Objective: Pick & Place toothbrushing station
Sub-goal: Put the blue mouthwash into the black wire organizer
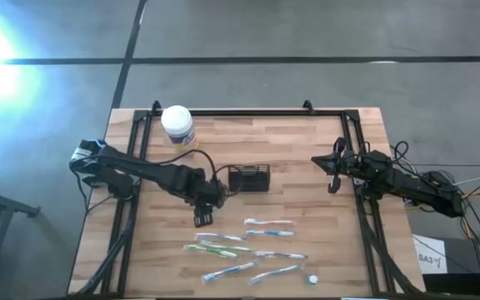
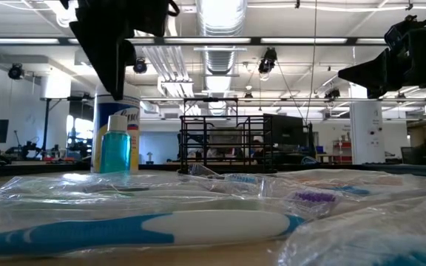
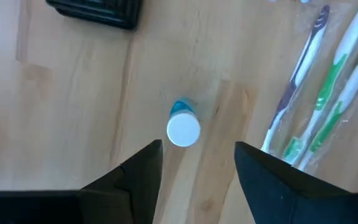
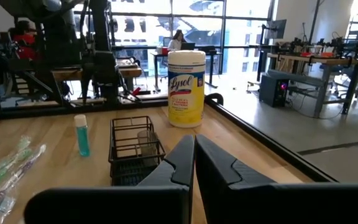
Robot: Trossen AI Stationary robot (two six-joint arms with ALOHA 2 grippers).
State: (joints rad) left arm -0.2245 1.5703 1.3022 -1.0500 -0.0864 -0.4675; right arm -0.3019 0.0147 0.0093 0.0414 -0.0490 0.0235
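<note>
Wood tabletop [image 1: 307, 142]: black caddy [image 1: 249, 177] mid-table. Left pincer [image 3: 194, 165] released above small blue bottle [image 3: 183, 126], could tip it. Right pincer [image 4: 193, 155] clenched, waiting far right.

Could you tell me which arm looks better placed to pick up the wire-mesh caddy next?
Probably the left: the left gripper hangs open close beside the caddy, while the right gripper waits shut near the table's right edge.
</note>
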